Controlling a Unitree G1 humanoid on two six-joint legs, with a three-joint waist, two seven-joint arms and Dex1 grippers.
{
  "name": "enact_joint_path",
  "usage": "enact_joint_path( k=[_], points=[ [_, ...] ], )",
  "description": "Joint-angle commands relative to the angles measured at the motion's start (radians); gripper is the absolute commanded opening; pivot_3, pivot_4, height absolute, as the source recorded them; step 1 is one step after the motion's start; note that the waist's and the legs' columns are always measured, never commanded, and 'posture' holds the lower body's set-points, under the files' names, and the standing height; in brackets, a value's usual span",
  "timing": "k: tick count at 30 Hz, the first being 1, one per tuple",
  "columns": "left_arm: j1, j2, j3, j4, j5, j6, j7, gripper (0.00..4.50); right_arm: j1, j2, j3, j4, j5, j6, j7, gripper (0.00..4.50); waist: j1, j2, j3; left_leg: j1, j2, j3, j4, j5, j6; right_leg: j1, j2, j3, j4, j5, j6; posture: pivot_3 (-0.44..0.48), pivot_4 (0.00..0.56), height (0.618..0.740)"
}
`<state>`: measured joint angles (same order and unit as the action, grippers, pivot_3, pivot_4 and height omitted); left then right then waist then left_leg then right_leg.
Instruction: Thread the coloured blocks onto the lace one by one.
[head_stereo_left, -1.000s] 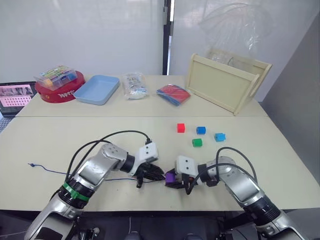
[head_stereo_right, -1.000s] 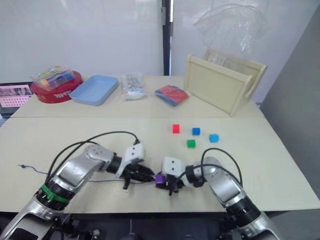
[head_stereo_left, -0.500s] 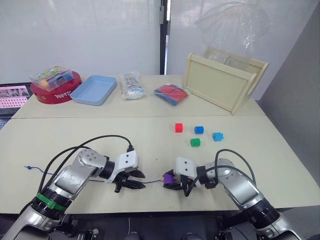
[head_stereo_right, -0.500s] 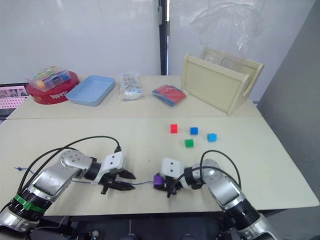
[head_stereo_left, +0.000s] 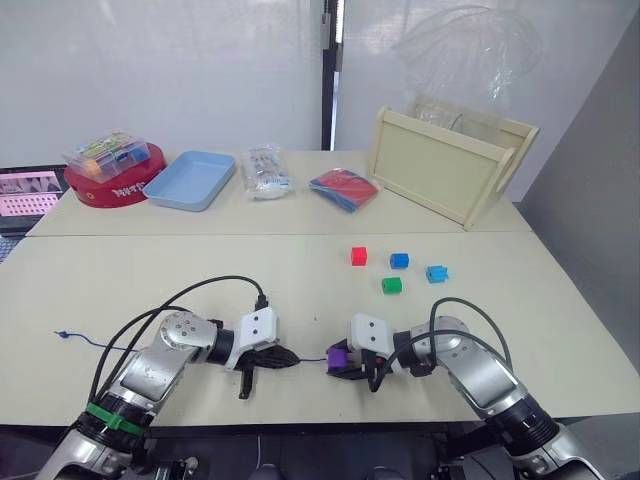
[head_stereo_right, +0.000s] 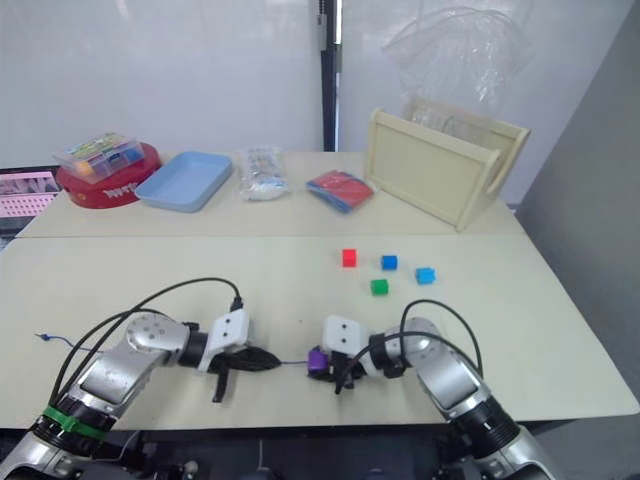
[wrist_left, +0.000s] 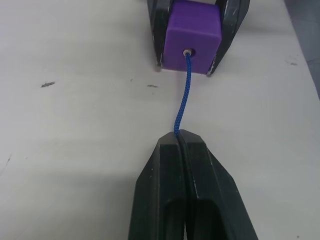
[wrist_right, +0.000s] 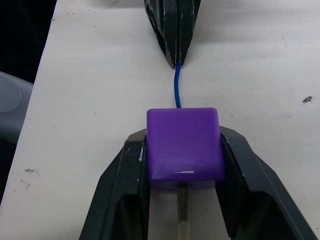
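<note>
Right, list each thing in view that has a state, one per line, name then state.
Purple block: clamped in the right gripper, lace running through its hole.
Lace: threaded into the purple block, pale tip out the far side, pinched by the left gripper.
Left gripper: shut on the lace.
Right gripper: shut on the purple block.
Red block, blue block, cyan block, green block: loose on the table, unthreaded.

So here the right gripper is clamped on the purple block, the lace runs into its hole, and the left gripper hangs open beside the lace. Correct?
Not quite. The left gripper is not open: the left wrist view shows it shut on the lace. The rest holds: the right gripper is clamped on the purple block, and the lace runs into its hole.
</note>
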<state>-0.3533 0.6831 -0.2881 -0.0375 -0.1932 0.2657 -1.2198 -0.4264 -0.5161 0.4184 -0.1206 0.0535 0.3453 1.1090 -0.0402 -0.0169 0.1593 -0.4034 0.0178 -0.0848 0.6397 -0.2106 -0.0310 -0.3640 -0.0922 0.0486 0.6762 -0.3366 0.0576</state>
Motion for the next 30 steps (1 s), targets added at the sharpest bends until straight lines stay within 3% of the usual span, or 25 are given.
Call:
enact_joint_path(
  k=[1, 6, 16, 17, 19, 25, 26, 30],
  points=[
    [0.001, -0.048, -0.04, -0.003, 0.006, 0.005, 0.004, 0.03, 0.005, 0.007, 0.029, -0.003, -0.002, 0.014, 0.005, 1.19, 0.0, 0.0, 0.0, 0.0, 0.0, 0.0, 0.0, 0.0, 0.0, 0.0, 0.0, 0.0, 0.0, 0.0, 0.0, 0.0, 0.15, 0.74],
    [-0.024, -0.101, -0.053, -0.007, 0.021, 0.013, 0.026, 0.03, 0.003, 0.013, 0.041, -0.005, -0.006, 0.015, 0.007, 1.19, 0.0, 0.0, 0.0, 0.0, 0.0, 0.0, 0.0, 0.0, 0.0, 0.0, 0.0, 0.0, 0.0, 0.0, 0.0, 0.0, 0.15, 0.74],
    [-0.03, -0.079, -0.035, -0.027, 0.019, 0.057, 0.033, 0.03, 0.007, 0.001, 0.035, -0.017, -0.005, 0.026, 0.013, 1.19, -0.002, 0.0, 0.0, 0.0, 0.0, 0.0, 0.0, 0.0, 0.0, 0.0, 0.0, 0.0, 0.0, 0.0, 0.0, 0.0, 0.15, 0.74],
    [-0.032, -0.074, -0.028, -0.034, 0.009, 0.076, 0.03, 0.57, 0.008, 0.002, 0.032, -0.02, -0.001, 0.031, 0.012, 1.19, -0.003, 0.0, 0.0, 0.0, 0.0, 0.0, 0.0, 0.0, 0.0, 0.0, 0.0, 0.0, 0.0, 0.0, 0.0, 0.0, 0.15, 0.74],
    [-0.043, -0.052, -0.01, -0.066, -0.022, 0.12, 0.009, 1.17, 0.013, 0.004, 0.006, -0.041, 0.017, 0.05, 0.0, 2.23, -0.002, 0.0, 0.0, 0.0, 0.0, 0.0, 0.0, 0.0, 0.0, 0.0, 0.0, 0.0, 0.0, 0.0, 0.0, 0.0, 0.15, 0.74],
    [-0.079, -0.01, -0.018, -0.113, -0.04, 0.186, -0.015, 3.12, 0.06, -0.083, -0.089, -0.147, 0.056, 0.114, -0.012, 4.25, 0.006, 0.0, 0.0, -0.002, 0.0, 0.0, 0.0, 0.0, 0.0, -0.001, 0.0, 0.0, -0.001, 0.0, 0.0, 0.0, 0.15, 0.74],
    [-0.092, -0.021, -0.027, -0.114, -0.04, 0.193, -0.011, 3.43, 0.086, -0.107, -0.116, -0.17, 0.063, 0.114, -0.018, 4.5, 0.009, 0.0, 0.0, -0.003, -0.001, 0.0, 0.0, 0.0, 0.0, -0.001, 0.0, 0.0, -0.001, 0.0, 0.0, 0.0, 0.15, 0.74],
    [-0.124, -0.093, -0.081, -0.108, -0.027, 0.211, 0.012, 3.43, 0.182, -0.174, -0.21, -0.265, 0.102, 0.137, -0.047, 4.5, 0.025, 0.0, 0.0, -0.005, -0.001, 0.0, 0.001, 0.0, 0.0, -0.001, -0.001, 0.0, -0.005, 0.0, 0.0, 0.0, 0.15, 0.74]
  ],
)
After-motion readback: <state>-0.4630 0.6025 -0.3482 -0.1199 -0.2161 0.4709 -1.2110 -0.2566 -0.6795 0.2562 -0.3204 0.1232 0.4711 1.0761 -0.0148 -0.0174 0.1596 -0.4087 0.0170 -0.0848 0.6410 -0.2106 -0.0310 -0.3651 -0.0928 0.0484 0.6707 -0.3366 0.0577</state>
